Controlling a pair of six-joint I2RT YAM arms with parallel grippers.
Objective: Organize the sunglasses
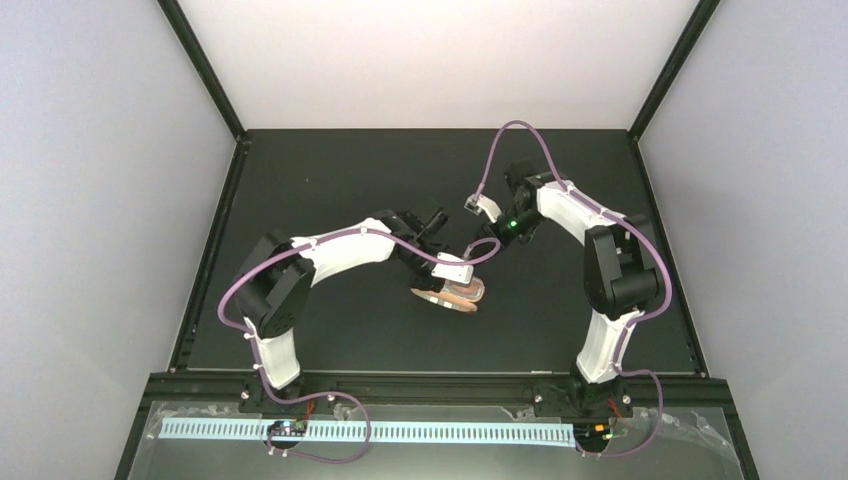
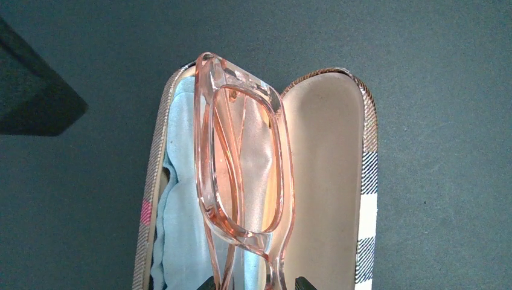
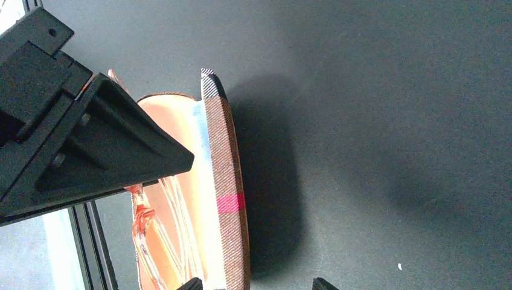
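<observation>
The sunglasses (image 2: pixel 208 181), a folded translucent reddish-brown pair, are held between my left gripper's (image 2: pixel 253 284) fingertips, just over the open striped case (image 2: pixel 326 181). A light-blue cloth (image 2: pixel 181 229) lies in the case's left half. In the top view the left gripper (image 1: pixel 452 272) sits over the case (image 1: pixel 440 301) at mid-table, with the sunglasses (image 1: pixel 464 292) under it. My right gripper (image 3: pixel 258 284) is open, and the case's outer wall (image 3: pixel 226 169) stands between its fingers, nearer the left one. The sunglasses (image 3: pixel 145 223) show inside the case there.
The black mat (image 1: pixel 330 180) covers the table, framed by black rails (image 1: pixel 210 250) at its sides. My left gripper's black body (image 3: pixel 78 139) fills the left of the right wrist view, close to the right gripper (image 1: pixel 487 250).
</observation>
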